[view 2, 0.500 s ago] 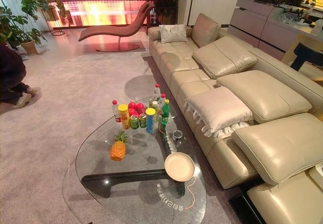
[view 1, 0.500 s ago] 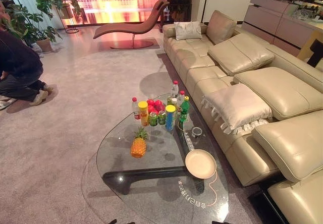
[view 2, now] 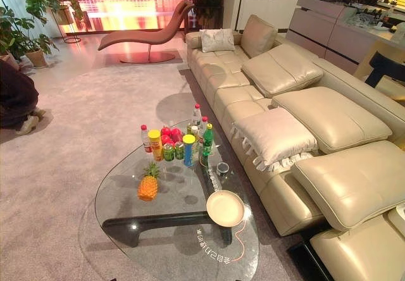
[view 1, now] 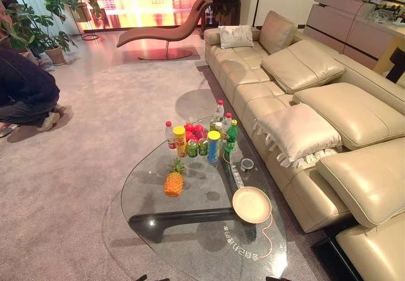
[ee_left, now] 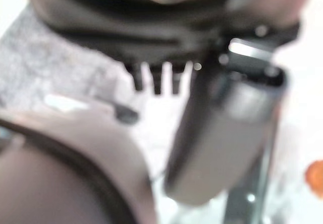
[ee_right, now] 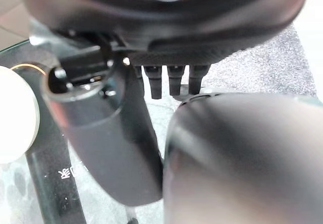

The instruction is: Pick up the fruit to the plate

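Living-room scene at the approach stage of the task. The pineapple lies on its side on the glass table, on the robot's left side of it and well apart from the empty plate, which lies near the table's right near edge. A group of red apples sits at the far end, hemmed in by bottles and cans. The sofa runs along the table's right; a person crouches on the carpet far to the left.

The left hand and the right hand each hang with fingers straight and thumb apart, holding nothing. The plate's edge shows beside the right hand on the glass.

Judged from this layout, the pineapple is the easier first fruit: it lies free, with bare glass all round. A good grasp probably closes round the body below the leaves, from above, so that the fruit does not roll. Lifting it clear of the glass before crossing to the plate would avoid sliding or scraping. The apples would call for a careful reach from above, since any sideways sweep risks toppling the tall bottles.
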